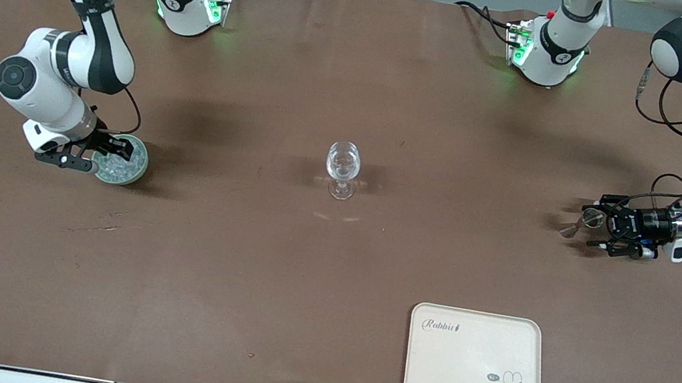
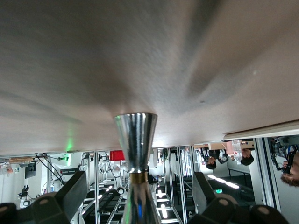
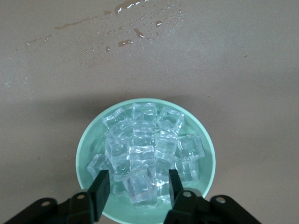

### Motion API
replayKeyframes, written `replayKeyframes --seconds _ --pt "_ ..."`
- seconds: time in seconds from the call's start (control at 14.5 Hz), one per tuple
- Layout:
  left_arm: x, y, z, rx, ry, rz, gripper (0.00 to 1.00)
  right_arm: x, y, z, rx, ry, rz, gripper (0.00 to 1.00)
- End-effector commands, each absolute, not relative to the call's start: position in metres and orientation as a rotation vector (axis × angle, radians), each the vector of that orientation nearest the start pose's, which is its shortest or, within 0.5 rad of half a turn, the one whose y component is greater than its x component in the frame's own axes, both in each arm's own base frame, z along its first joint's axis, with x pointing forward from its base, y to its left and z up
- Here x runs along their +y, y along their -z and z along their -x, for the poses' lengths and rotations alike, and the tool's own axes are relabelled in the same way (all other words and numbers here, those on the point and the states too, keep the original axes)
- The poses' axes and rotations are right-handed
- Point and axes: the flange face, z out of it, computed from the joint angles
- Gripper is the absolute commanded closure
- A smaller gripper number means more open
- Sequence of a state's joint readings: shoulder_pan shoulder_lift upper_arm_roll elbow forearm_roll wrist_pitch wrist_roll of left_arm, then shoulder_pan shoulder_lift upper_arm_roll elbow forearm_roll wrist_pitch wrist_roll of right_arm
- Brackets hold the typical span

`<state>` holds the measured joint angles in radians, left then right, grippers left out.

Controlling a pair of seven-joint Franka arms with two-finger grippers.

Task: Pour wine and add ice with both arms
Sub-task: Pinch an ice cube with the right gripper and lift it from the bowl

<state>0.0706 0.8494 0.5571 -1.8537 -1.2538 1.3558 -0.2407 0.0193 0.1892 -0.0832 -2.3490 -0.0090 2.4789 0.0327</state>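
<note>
The ice (image 1: 117, 166) is a heap of clear cubes in a small pale-green bowl (image 1: 139, 168) toward the right arm's end of the table. My right gripper (image 1: 108, 158) hangs just over it, open. In the right wrist view the ice (image 3: 145, 140) fills the bowl (image 3: 209, 140), and the right gripper (image 3: 138, 179) spans two or three cubes of the heap. The silvery jigger (image 1: 581, 225) stands on the table toward the left arm's end. My left gripper (image 1: 594, 222) lies level around it, open. In the left wrist view the jigger (image 2: 135, 140) stands between the wide-apart fingers (image 2: 70, 198), untouched. No wine can be seen.
A clear stemmed wine glass (image 1: 343, 165) stands at the table's middle, with a faint wet arc on the cloth just nearer the front camera. A cream tray (image 1: 476, 347) lies near the front edge. Wet streaks (image 3: 126, 28) mark the cloth beside the bowl.
</note>
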Motion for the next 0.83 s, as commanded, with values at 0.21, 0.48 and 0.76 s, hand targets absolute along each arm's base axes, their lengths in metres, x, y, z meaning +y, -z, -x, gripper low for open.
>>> replayKeyframes --seconds 0.21,0.48,0.76 --pt "0.206 -0.104 -0.504 1.391 0.912 -1.455 0.0 -0.033 -0.246 -0.501 0.151 -0.092 3.169 0.44" --pt "0.204 -0.102 -0.504 1.395 0.916 -1.456 0.0 -0.033 -0.245 -0.5 0.151 -0.102 3.169 0.54" --pt "0.196 -0.096 -0.505 1.393 0.92 -1.454 0.0 -0.034 -0.245 -0.5 0.153 -0.104 3.169 0.69"
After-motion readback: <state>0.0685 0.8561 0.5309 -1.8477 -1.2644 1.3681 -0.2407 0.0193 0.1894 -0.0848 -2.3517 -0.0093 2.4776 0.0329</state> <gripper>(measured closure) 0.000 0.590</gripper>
